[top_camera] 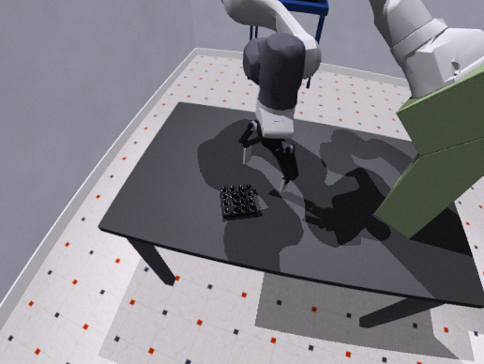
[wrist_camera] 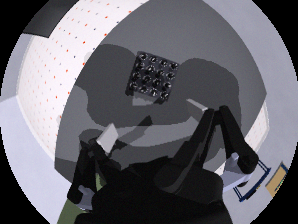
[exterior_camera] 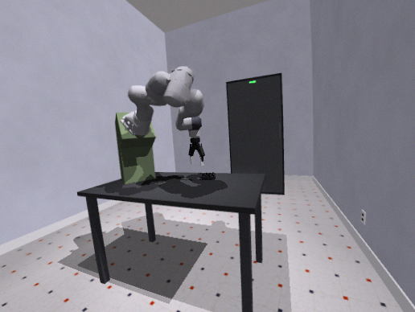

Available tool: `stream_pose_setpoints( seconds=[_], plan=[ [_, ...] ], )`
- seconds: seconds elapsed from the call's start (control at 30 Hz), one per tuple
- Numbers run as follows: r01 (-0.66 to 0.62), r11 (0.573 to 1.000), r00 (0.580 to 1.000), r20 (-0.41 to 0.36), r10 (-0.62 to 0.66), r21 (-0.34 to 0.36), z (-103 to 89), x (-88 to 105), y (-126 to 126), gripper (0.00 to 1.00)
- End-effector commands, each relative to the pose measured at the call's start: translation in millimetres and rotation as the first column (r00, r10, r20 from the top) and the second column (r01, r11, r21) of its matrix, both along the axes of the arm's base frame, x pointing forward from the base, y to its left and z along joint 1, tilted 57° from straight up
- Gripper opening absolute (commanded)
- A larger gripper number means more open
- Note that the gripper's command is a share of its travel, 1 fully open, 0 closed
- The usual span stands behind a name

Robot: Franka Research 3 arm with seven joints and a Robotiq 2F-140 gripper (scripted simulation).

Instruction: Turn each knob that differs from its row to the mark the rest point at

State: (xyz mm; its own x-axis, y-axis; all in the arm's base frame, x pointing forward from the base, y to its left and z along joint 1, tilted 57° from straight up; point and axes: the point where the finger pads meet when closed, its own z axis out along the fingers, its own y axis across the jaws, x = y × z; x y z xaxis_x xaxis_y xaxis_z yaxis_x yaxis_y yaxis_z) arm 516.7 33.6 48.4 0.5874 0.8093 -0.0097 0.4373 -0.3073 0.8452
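The knob box (top_camera: 240, 201) (exterior_camera: 208, 176) (wrist_camera: 153, 76) is a small black square panel with four rows of dark knobs, standing on the dark table (top_camera: 159, 188) (exterior_camera: 225, 195). The knobs' white lines and the printed names are too small to read in any view. My gripper (top_camera: 264, 173) (exterior_camera: 196, 162) is open and empty. It hangs high above the table, a little toward the arm's base from the box. In the wrist view the box lies ahead of the fingers, in shadow.
The green pedestal (top_camera: 436, 155) (exterior_camera: 136, 154) that carries the arm stands on the table's right end. A blue frame (top_camera: 305, 9) stands on the floor behind the table. A dark door (exterior_camera: 255, 133) is in the far wall.
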Motion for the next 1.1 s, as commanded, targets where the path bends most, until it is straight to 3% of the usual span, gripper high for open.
stream_pose_setpoints(
  seconds=[0.0, 0.87, 1.07],
  plan=[
    [-0.083, 0.992, 0.992, -0.098, 0.074, -0.092, -0.4, 1.3, 2, 1.00],
    [-0.292, 0.916, 0.933, -0.294, 0.209, -0.276, 13.5, 18.1, 4, 1.00],
    [-0.362, 0.874, 0.902, -0.360, 0.240, -0.323, 18.2, 23.5, 5, 1.00]
  ],
)
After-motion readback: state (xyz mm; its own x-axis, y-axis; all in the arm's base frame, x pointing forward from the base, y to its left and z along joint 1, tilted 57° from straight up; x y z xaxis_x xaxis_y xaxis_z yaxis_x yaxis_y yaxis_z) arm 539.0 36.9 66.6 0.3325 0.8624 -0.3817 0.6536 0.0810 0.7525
